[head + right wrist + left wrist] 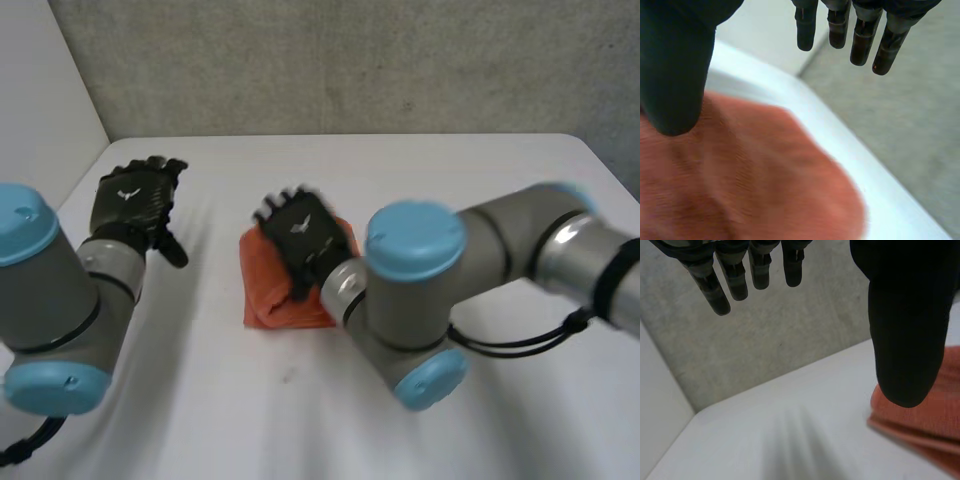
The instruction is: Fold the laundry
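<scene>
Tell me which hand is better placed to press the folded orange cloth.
Right, probably. The right hand is open directly over the orange cloth; the left hand, also open, is off beside it over the table.

Orange-red all over the cloth (272, 295), plain, with fine woven ribbing seen close. Plain white on the table (300, 400). Black on the left hand (135, 200) and the right hand (302, 238), with a small pale mark on the back of each and grey bands across the fingers (839, 30). Grey on the arms (60, 290), light blue on the caps (415, 235). Mottled grey on the wall (350, 60).
</scene>
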Tool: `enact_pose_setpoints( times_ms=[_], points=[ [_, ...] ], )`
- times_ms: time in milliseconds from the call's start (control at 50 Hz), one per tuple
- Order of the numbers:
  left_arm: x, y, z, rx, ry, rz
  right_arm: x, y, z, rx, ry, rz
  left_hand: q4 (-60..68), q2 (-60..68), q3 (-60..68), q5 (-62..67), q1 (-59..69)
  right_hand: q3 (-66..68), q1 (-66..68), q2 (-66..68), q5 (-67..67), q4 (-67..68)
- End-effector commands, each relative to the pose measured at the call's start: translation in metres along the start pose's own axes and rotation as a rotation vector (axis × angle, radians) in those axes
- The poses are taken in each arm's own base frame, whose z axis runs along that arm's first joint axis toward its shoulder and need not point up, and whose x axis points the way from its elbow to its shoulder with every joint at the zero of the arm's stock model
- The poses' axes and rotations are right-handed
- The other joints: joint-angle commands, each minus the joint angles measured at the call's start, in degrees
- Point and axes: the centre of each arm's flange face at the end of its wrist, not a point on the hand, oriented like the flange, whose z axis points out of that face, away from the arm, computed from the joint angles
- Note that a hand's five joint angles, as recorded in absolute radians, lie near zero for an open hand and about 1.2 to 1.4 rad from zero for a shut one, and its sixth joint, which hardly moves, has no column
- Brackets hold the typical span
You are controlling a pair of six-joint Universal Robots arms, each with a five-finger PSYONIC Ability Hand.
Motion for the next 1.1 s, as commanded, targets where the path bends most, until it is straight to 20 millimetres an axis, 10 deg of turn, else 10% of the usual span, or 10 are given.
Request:
enact_pose_setpoints(
  times_ms=[20,240,500,680,820,900,1100],
  points=[
    [0.051,-0.006,0.016,0.044,0.194,-0.095,0.061,-0.019,-0.009,0.036,0.144,0.221,0.83,0.95,0.78,-1.27,0.16,-2.35,-2.05,-2.73,-3.99,-3.37],
    [0.09,0.044,0.023,-0.149,0.322,-0.169,0.074,0.036,0.005,-0.112,0.097,0.378,1.0,1.13,0.96,-1.1,0.33,-2.35,-2.05,-2.73,-3.99,-3.37],
    [0.069,0.071,0.019,-0.309,0.244,-0.146,0.08,0.089,0.021,-0.271,0.056,0.485,0.45,0.57,0.4,-1.65,-0.22,-2.35,-2.05,-2.73,-3.99,-3.37],
    [0.054,-0.02,0.005,-0.092,0.237,-0.185,0.118,-0.003,0.001,-0.083,0.104,0.474,0.45,0.57,0.4,-1.65,-0.22,-2.35,-2.05,-2.73,-3.99,-3.37],
    [0.041,-0.088,-0.022,0.086,0.236,-0.205,0.161,-0.074,-0.052,0.096,0.231,0.43,0.45,0.57,0.4,-1.65,-0.22,-2.35,-2.05,-2.73,-3.99,-3.37],
    [0.014,-0.12,-0.048,0.155,0.179,-0.21,0.174,-0.089,-0.075,0.141,0.315,0.407,0.45,0.57,0.4,-1.65,-0.22,-2.35,-2.05,-2.73,-3.99,-3.37],
    [-0.032,-0.119,-0.072,0.132,0.039,-0.214,0.186,-0.089,-0.147,0.128,0.527,0.23,0.45,0.57,0.4,-1.65,-0.22,-2.35,-2.05,-2.73,-3.99,-3.37]
  ],
)
